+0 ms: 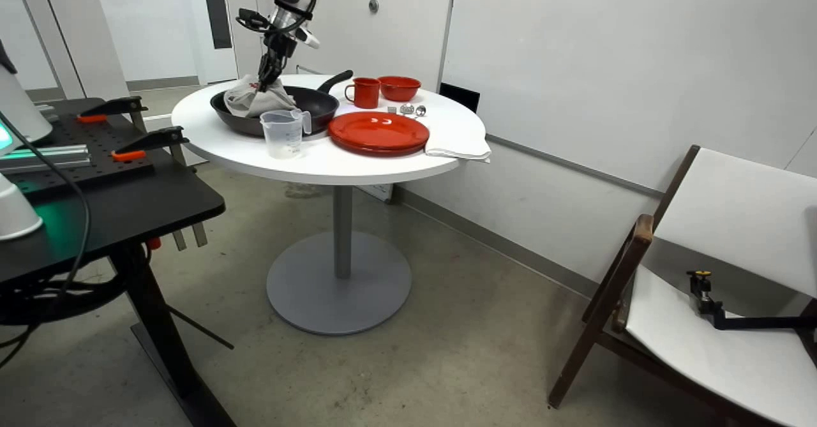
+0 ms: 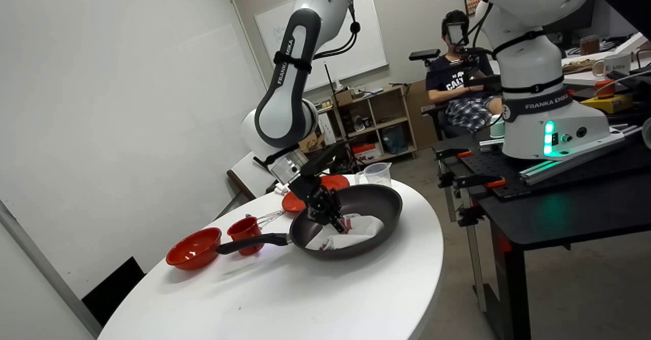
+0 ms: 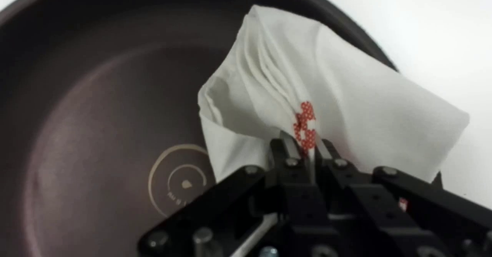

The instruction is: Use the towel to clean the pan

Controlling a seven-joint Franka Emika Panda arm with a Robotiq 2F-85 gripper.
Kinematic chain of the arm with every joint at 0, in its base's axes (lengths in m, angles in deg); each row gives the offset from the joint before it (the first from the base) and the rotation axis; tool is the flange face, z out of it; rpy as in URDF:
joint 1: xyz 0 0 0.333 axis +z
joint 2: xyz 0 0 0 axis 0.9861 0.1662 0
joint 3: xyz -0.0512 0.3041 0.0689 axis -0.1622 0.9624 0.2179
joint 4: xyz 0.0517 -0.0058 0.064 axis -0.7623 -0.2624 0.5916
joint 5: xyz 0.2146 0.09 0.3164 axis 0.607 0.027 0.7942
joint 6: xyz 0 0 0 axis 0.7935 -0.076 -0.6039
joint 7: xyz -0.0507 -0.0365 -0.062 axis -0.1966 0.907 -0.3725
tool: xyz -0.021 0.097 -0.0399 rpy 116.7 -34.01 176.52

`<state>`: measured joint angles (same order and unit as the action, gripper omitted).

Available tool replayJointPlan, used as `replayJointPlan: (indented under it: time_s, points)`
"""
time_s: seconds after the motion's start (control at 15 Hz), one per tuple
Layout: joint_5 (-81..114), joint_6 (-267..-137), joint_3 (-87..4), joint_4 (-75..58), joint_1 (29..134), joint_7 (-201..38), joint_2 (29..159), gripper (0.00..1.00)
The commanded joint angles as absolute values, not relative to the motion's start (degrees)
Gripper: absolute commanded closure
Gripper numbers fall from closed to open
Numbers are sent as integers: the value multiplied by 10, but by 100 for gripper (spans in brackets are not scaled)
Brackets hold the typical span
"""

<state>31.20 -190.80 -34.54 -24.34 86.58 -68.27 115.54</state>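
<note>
"Gripper (image 3: 306,149) first, then — how does it stand?"

"Closed, with the towel (image 3: 338,84) pinched between its fingertips (image 3: 277,153). Just ahead of them the red patterned trim pokes out, and the pale cloth bunches into folds on either side."

"And the arm (image 2: 277,111)?"

"Stretched well out from its base (image 2: 549,121), which is mounted on the black bench (image 2: 585,213). Part of it passes out of sight at the top in an exterior view; the lower length slopes steeply over the white round table (image 2: 285,289), then bends at the wrist (image 2: 287,166), so the fingers aim down into the pan (image 2: 376,202) at a slant rather than plumb."

"Where does the pan sit?"

"On that same table, right under the gripper. Its handle (image 2: 254,242) sticks out toward the red mug (image 1: 366,93) and the red bowl (image 1: 399,89). Around another part of the rim come the measuring cup (image 1: 282,133) and the red plates (image 1: 380,132), just beside it — whether either touches, I can't tell."

"Is the towel wholly inside?"

"Mostly, and off to one side; much of the pan's dark floor shows bare, as does part of its ringed mark (image 3: 186,184). In the wrist view one corner crosses the line of the rim. Whether it leans there, I can't tell."
</note>
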Motion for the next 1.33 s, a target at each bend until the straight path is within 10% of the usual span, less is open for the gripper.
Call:
replayJointPlan:
  time_s: [0.0, 1.27]
  points:
    - [223, -1955, -390, -240, 913, -652, 1158, 95]
    - [-122, -2069, -565, -285, 1014, -431, 1180, 95]
